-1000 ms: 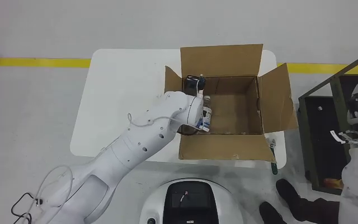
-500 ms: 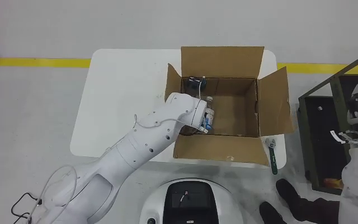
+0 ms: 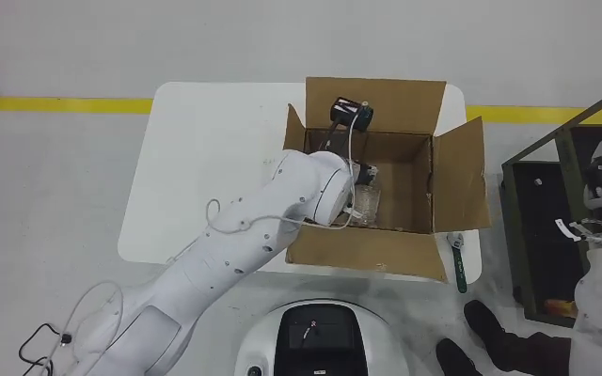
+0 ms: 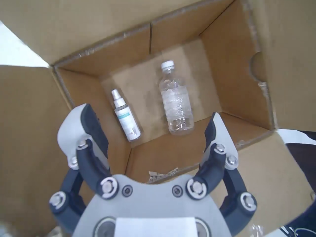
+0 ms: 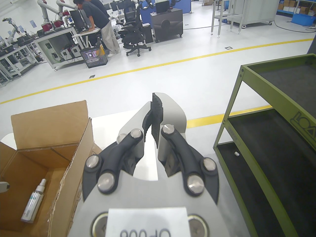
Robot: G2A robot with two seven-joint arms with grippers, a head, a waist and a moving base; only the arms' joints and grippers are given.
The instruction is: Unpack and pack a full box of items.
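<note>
The left jaws are hanging wide open and empty above the cardboard box (image 4: 123,55), whereas a second ago you were watching them carry a small blue-labelled bottle in over the box's left side. That spray bottle (image 4: 124,115) is now lying flat on the box floor close to one wall. A clear water bottle (image 4: 175,102) is lying beside it, apart from it and roughly parallel. The left arm is also sitting farther over the opening than it was, and the box is resting slightly turned on the white counter (image 3: 216,169). The right jaws are sitting pressed together with nothing between them, off to the side of the box. You are probably seeing a drop just completed, so the packing half of the job is moving along. With only two items showing inside, you are likely still waiting on more fetches before the box is full.
</note>
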